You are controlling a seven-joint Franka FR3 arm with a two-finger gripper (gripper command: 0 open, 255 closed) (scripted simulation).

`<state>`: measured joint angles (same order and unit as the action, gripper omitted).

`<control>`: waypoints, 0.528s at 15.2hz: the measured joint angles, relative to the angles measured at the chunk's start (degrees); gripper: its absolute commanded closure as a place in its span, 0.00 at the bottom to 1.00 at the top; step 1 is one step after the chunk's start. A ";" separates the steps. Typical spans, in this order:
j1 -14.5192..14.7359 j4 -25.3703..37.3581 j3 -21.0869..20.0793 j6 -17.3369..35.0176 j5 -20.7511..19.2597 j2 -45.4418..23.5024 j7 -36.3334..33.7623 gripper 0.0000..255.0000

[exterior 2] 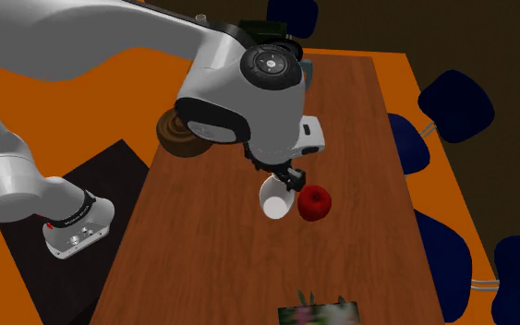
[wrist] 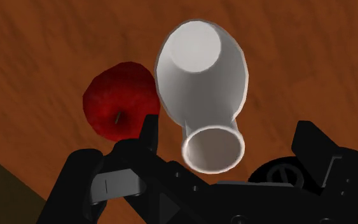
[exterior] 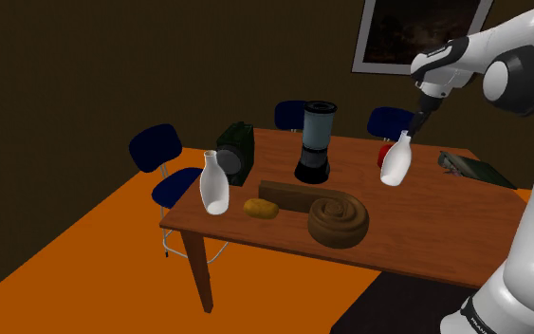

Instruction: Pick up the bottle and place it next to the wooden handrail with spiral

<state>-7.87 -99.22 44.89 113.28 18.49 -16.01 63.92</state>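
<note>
A white bottle (exterior: 396,161) stands upright on the wooden table (exterior: 426,237), next to a red apple (wrist: 117,105). My black gripper (exterior: 414,128) hangs just above the bottle's neck. In the wrist view the gripper (wrist: 228,127) is open, and the bottle (wrist: 199,70) has its neck between the fingers, which stand apart and do not touch it. From overhead the bottle (exterior 2: 274,198) stands under the gripper (exterior 2: 290,175), beside the apple (exterior 2: 314,202). A second white bottle (exterior: 214,183) stands upright near the table's left end. The brown wooden handrail with a spiral end (exterior: 339,220) lies near the front edge.
A blender (exterior: 315,142) stands mid-table with a dark box (exterior: 236,150) to its left. A yellowish lump (exterior: 261,208) lies beside the handrail. A book (exterior: 473,169) lies at the table's right end. Blue chairs (exterior: 156,147) ring the table on an orange floor.
</note>
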 measured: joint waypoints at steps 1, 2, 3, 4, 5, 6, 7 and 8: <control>-0.39 0.16 -0.21 0.40 0.65 -0.80 0.53 0.00; -0.53 -0.13 -0.34 0.92 0.98 -1.15 0.86 0.00; -0.79 -0.29 -0.50 1.47 1.46 -1.71 1.26 0.00; -0.92 -0.58 -0.66 2.05 1.84 -2.12 1.52 0.00; -0.98 -0.90 -0.85 2.67 2.21 -2.53 1.68 0.00; -0.98 -1.46 -0.99 3.38 2.47 -2.76 1.88 0.00; -1.08 -1.66 -1.13 3.83 2.79 -3.13 2.06 0.00; -1.18 -1.71 -1.21 4.03 2.97 -3.35 2.20 0.00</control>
<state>-9.05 -100.93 43.67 117.30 21.46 -19.36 66.12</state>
